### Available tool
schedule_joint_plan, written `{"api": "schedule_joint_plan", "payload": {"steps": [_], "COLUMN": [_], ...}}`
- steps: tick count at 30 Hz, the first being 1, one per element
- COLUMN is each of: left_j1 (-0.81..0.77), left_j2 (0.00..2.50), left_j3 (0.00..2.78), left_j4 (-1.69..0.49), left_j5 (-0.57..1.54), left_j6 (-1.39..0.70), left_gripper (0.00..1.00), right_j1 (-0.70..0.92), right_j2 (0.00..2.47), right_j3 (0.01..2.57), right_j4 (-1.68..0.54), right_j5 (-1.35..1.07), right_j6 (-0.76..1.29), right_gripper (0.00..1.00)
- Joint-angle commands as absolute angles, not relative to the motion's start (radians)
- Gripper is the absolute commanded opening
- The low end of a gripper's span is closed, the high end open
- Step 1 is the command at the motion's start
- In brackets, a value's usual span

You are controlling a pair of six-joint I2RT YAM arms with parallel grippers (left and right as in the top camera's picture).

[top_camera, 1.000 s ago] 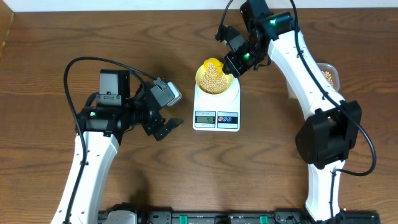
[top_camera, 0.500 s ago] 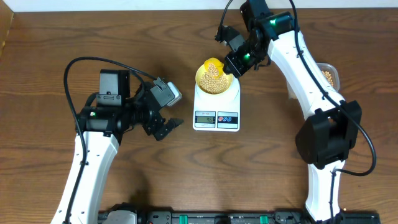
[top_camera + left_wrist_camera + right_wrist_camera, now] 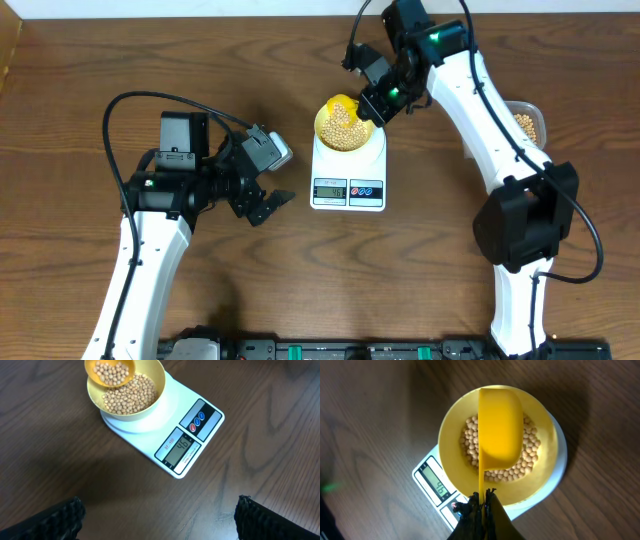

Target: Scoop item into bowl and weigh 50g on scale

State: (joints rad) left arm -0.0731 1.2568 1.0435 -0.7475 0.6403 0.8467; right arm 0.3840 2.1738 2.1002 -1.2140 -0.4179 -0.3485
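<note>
The pale-yellow bowl (image 3: 322, 133) stands on the white scale (image 3: 348, 170), partly filled with tan beans (image 3: 344, 128). My right gripper (image 3: 378, 105) is shut on the thin handle of a yellow scoop (image 3: 340, 103), which hangs over the bowl's far side. In the left wrist view the scoop (image 3: 110, 372) is tilted and still carries beans above the bowl (image 3: 159, 387). From the right wrist, only the scoop's back (image 3: 500, 425) shows over the beans (image 3: 530, 455), and the gripper (image 3: 482, 502) pinches the handle. The display (image 3: 180, 449) reads 46. My left gripper (image 3: 262, 205) is open and empty, left of the scale.
A clear tub (image 3: 527, 122) with beans sits at the right, mostly hidden behind the right arm. The wooden table's far edge runs just behind the right gripper. Bare wood lies under the left gripper's fingers (image 3: 55, 520).
The right gripper has barely moved, with the scoop still over the bowl. The left arm has not moved.
</note>
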Motion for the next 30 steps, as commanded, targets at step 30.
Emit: {"api": "schedule_joint_plan", "payload": {"steps": [30], "left_j1": [-0.068], "left_j2": [1.264], "left_j3": [1.044], "left_j4": [-0.747], "left_j5": [0.635], "left_j6": [0.863], "left_gripper": [0.98], "right_j1": [0.405], "right_j2": [2.140], "right_j3": [2.123], "right_j4": [-1.217], "right_j5": [-0.369], "right_j6": [-0.375], "right_gripper": [0.01]}}
